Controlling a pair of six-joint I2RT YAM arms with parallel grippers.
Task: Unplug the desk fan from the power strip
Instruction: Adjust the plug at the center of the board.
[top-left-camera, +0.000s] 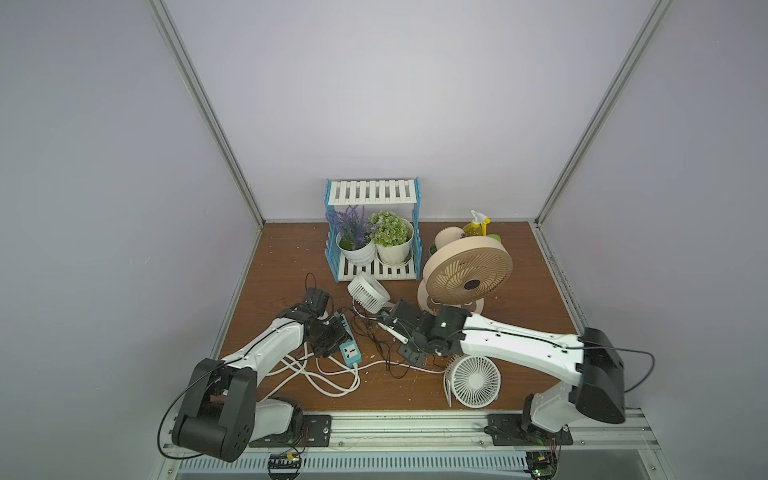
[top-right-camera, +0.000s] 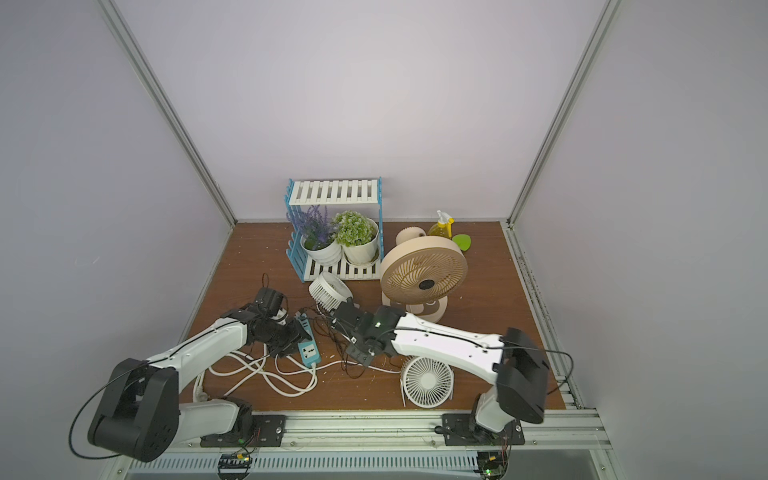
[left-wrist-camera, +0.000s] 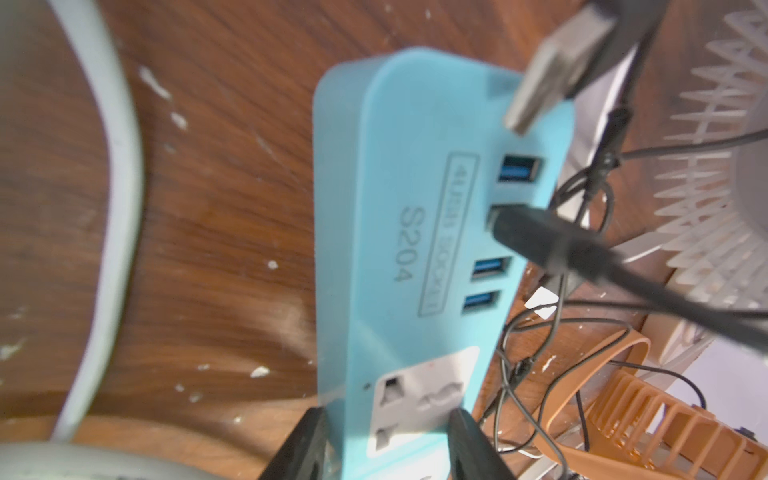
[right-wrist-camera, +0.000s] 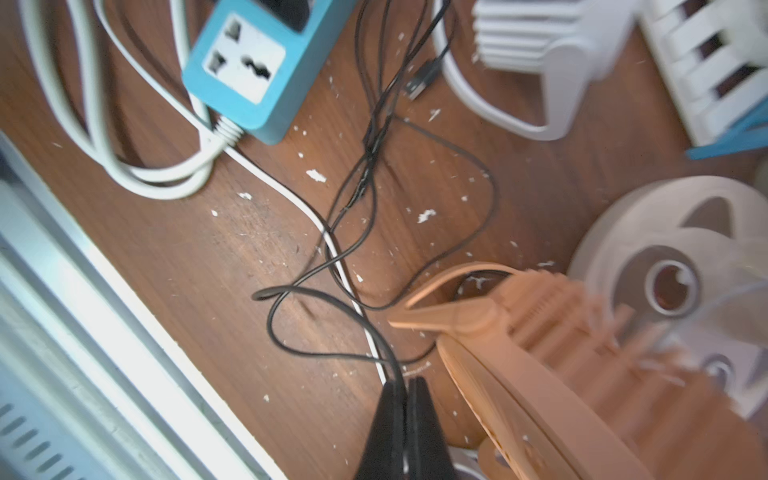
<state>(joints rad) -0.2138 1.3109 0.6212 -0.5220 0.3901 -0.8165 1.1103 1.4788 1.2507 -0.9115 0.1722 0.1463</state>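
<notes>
My left gripper (left-wrist-camera: 388, 446) is shut on the teal power strip (left-wrist-camera: 419, 232), one finger (left-wrist-camera: 307, 444) on each long side by a white socket face. One black USB plug (left-wrist-camera: 532, 237) sits in the second USB port. Another USB plug (left-wrist-camera: 557, 70) is out, its metal end bare beside the strip's end. My right gripper (right-wrist-camera: 405, 386) is shut on a thin black cable (right-wrist-camera: 332, 299) just above the table. A beige fan (top-left-camera: 469, 276) and two white fans (top-left-camera: 368, 293) (top-left-camera: 473, 380) stand nearby. I cannot tell which one is the desk fan on the plugged cable.
The strip's thick white cord (top-left-camera: 328, 380) coils at the front left. Black cables (top-left-camera: 376, 345) tangle between the arms. At the back stand a blue-and-white rack (top-left-camera: 374, 232) with two potted plants and a yellow spray bottle (top-left-camera: 478, 226).
</notes>
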